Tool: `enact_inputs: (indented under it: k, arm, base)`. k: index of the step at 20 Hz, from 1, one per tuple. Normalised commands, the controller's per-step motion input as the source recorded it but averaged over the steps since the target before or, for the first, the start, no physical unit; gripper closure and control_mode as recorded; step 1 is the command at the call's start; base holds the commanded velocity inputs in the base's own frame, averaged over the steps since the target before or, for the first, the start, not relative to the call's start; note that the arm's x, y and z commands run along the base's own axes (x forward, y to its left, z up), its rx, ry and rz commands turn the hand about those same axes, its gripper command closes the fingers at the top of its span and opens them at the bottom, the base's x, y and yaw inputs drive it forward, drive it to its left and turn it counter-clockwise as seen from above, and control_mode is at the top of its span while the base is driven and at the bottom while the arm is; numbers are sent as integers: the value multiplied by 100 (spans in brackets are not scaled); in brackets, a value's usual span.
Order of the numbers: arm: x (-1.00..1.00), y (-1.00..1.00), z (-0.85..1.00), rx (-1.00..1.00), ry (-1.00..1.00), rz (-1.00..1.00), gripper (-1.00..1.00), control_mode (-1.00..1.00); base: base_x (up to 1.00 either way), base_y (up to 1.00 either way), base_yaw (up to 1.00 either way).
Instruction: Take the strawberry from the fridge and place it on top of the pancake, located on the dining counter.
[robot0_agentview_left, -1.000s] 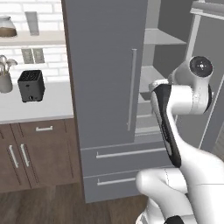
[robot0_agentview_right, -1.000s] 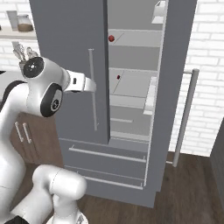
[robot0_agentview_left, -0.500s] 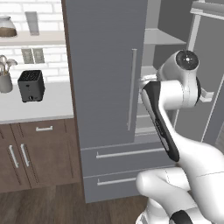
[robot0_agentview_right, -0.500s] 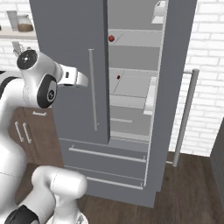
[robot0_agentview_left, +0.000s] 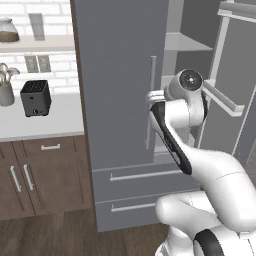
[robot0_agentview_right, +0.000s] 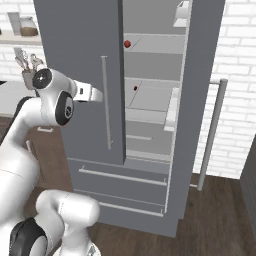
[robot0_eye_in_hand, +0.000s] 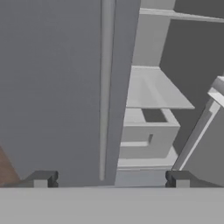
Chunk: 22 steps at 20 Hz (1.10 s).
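White brick walls are framing the kitchen where we are facing the tall grey fridge (robot0_agentview_right: 80, 75), its right door swung wide. We are seeing two tiny red round things on its pale shelves, one on an upper shelf (robot0_agentview_right: 127, 44) and one lower (robot0_agentview_right: 135, 88); which is the strawberry we cannot tell. Our gripper (robot0_eye_in_hand: 109, 179) is hovering before the closed left door's long silver handle (robot0_eye_in_hand: 105, 87), dark fingers (robot0_eye_in_hand: 41, 179) spread wide, gripping nothing. A black boxy toaster (robot0_agentview_left: 35, 97) is sitting on the white worktop (robot0_agentview_left: 50, 125).
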Motion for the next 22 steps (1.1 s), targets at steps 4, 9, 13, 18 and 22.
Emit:
enact_inputs:
  k: [4,9,13,18,22]
  arm:
    - [57,0,-4,0,13,0,-100,-100]
    - [54,0,-19,0,5,0,-100,-100]
    - [50,0,-32,0,0,0,-100,-100]
    - [59,0,-29,0,0,0,-100,-100]
    - [60,0,-26,0,0,0,-100,-100]
  base:
    - [0,0,0]
    - [0,0,0]
    - [0,0,0]
    - [0,0,0]
    - [0,0,0]
